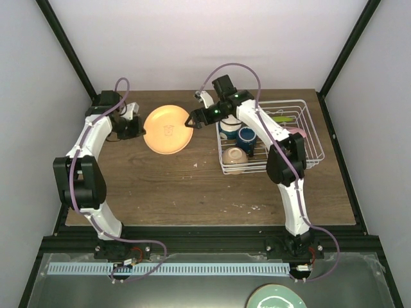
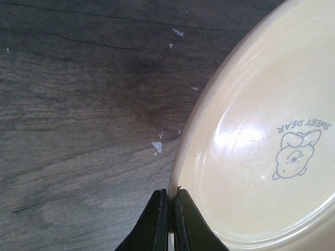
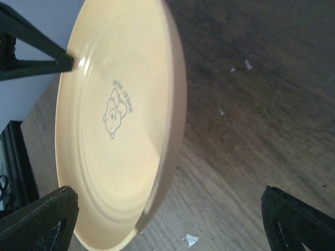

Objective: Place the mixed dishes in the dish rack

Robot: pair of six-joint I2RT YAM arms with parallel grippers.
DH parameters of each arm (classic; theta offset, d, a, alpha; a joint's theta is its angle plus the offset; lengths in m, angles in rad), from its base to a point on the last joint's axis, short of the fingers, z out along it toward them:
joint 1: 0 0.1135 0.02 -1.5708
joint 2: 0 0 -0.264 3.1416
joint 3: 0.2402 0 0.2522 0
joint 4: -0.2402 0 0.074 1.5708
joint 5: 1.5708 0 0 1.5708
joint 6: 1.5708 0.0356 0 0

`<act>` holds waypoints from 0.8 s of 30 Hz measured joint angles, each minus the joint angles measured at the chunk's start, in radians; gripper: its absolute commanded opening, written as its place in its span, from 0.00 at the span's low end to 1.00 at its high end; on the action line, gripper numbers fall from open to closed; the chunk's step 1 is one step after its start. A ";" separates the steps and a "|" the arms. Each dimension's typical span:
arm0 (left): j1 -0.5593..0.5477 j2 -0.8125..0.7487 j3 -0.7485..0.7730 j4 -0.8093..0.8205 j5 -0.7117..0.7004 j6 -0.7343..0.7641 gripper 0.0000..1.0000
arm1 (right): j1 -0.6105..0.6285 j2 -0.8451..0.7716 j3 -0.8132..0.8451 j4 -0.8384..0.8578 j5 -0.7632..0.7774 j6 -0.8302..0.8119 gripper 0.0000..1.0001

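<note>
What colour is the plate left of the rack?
The plate is peach-tan with a grey bear print; clearest in the left wrist view.

Peach-tan plate [image 1: 168, 129]: round, glossy, bear print with "SWEET DEAR" lettering at centre, face up held above tabletop [image 1: 192, 192] by left gripper, left of dish rack [image 1: 313, 131]. Rack: white wire, holds cream bowl [image 1: 234, 158] at near-left corner, dark blue mug [image 1: 246, 137] behind bowl, lime green plate [image 1: 280, 118] and pink plate [image 1: 297, 131] on edge further right.

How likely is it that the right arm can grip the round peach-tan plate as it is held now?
Probably yes. The open right gripper stands at the right rim of the round peach-tan plate, with nothing between. The shut left gripper holds the opposite rim, out of its way.
</note>
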 measured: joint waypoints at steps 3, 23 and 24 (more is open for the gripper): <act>0.000 0.000 0.017 -0.006 0.008 0.000 0.00 | 0.005 0.005 0.000 -0.016 -0.028 0.001 0.94; -0.011 -0.024 0.006 0.015 0.072 -0.027 0.27 | 0.054 0.082 0.014 0.102 -0.173 0.092 0.33; -0.013 -0.026 0.004 0.019 0.079 -0.035 0.35 | 0.054 0.082 0.013 0.110 -0.171 0.095 0.31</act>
